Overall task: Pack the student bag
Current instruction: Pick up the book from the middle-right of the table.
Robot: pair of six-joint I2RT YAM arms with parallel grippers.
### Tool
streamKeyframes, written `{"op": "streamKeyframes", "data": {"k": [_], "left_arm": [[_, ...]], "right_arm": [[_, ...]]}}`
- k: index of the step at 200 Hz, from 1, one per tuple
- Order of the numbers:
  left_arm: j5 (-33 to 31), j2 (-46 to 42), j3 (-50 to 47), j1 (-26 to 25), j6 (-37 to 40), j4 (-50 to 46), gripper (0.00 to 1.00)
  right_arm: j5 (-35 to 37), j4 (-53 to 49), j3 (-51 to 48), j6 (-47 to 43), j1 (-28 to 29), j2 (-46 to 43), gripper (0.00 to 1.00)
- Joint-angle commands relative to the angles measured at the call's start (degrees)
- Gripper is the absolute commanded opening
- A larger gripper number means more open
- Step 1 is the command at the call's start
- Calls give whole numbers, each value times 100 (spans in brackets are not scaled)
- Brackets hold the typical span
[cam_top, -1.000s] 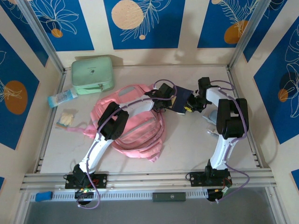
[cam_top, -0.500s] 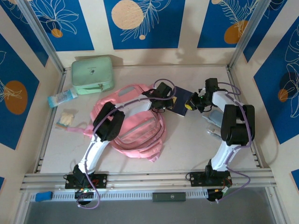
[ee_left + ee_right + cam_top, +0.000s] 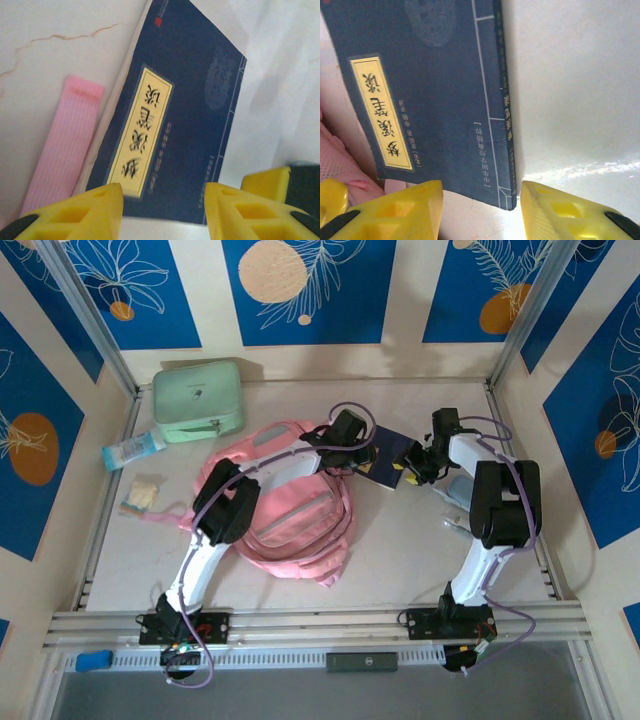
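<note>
**Both claws open at the book, bag lying alongside**

We are looking down on the large soft pink fabric backpack (image 3: 290,508), slumped flat on the pale surface (image 3: 420,550) left of centre, with the left arm reaching across it. Just beside the bag's far right corner lies a thin dark blue book with a yellow title label (image 3: 385,452), flat on the surface and outside the bag. Here is the left claw (image 3: 163,212): yellow fingers parted to a middling gap and gripping nothing, with the book's near edge just beyond the tips. A flat pink webbing strap (image 3: 62,155) runs alongside the book there. Over to the right claw (image 3: 481,212): fingers apart and empty, poised over a corner of the book from the opposite side. We see the two claws facing each other across the cover. Far left, well apart from them, sit a mint green boxy zip case (image 3: 198,400), a pale blue bottle (image 3: 132,450) and a small packet (image 3: 142,495).
</note>
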Motion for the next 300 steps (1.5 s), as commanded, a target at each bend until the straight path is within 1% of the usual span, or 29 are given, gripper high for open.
{"op": "streamKeyframes", "data": {"k": [1,11,20,40,61,89,105,118,141,156,166,179,200,227,243,255,274,300], "left_arm": [[-42,538,537,47,313,-512,44],[-200,710,783,48,404,-754,43],[-348,826,928,50,425,-959,43],[-489,953,946,50,481,-1046,43],[-434,1052,932,48,470,-1165,33],[-453,1117,810,46,441,-1277,29],[-551,1250,880,125,307,-1622,23],[-590,1195,629,136,290,-1440,20],[-485,1189,445,138,219,-1345,15],[-480,1189,380,138,203,-1362,13],[-568,1175,329,138,190,-1406,11],[-606,1163,247,136,190,-1405,10],[-548,1187,171,138,190,-1353,8],[-502,1189,109,138,138,-1278,7],[-506,1182,109,135,150,-1280,7],[-548,1159,104,135,162,-1306,7],[-554,1154,96,138,168,-1294,7],[-464,1162,74,130,113,-1217,7]], "right_arm": [[-60,-20,-57,-22,42,159,48],[-197,8,-42,-59,68,211,50],[-127,-83,-3,-43,78,265,50],[-66,19,-69,7,78,277,53],[-143,-20,24,20,151,428,54],[95,-58,83,60,302,496,58],[-38,-57,115,120,345,504,59],[126,-182,242,83,514,523,61],[-201,-99,337,230,554,714,62],[-88,-201,482,309,568,795,62],[-237,-64,492,318,591,760,62],[-488,175,442,268,637,599,63],[-642,289,403,164,684,265,64],[-1106,483,334,150,538,56,64],[-1223,577,257,108,510,-117,64],[-1339,668,147,98,495,-248,63],[-1691,1136,-124,253,465,-419,60],[-1694,1299,-72,348,564,-344,59]]}}
